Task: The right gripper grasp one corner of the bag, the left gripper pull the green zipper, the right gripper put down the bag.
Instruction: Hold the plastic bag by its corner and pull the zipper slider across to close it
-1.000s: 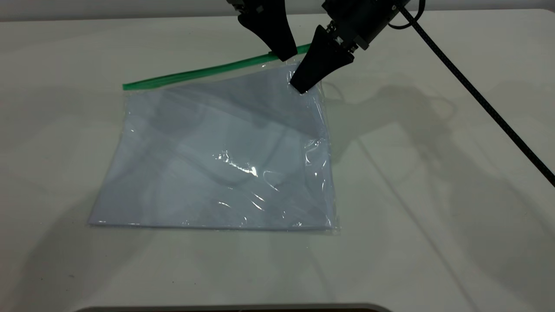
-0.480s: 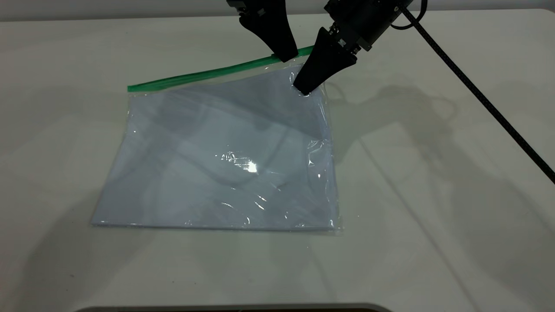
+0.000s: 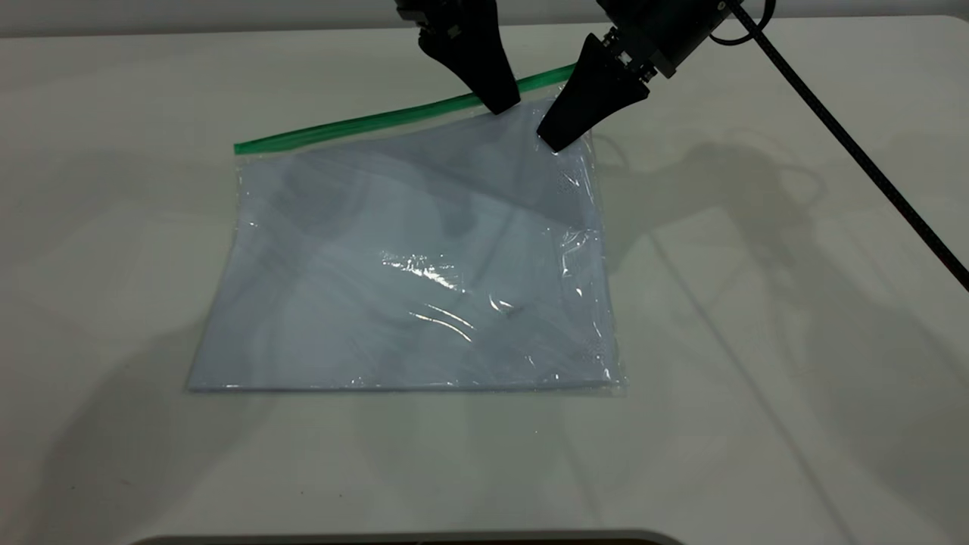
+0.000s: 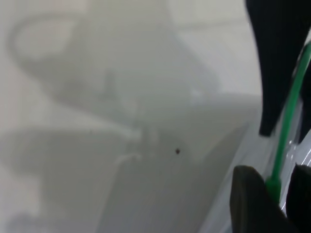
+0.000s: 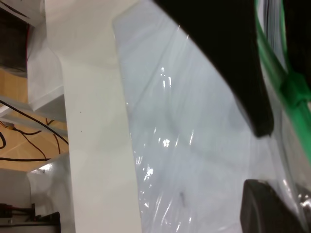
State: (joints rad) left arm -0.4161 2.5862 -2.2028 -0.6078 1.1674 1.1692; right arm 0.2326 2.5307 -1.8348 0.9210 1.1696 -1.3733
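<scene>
We drag the bag rightward by its far corner

Since a second ago our right hand point(image 3: 559, 142), clamped on the far right corner, has shifted the bag point(image 3: 409, 265) right across the worktop point(image 3: 757, 378); our left hand point(image 3: 501, 106) sits closed on the green zipper point(image 3: 363, 123) near that end, so the pull has already begun

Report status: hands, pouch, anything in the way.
Right hand pinching the far right corner of the clear plastic pouch, corner lifted. Left hand on the green zipper strip near that corner. Nothing in the way.
</scene>
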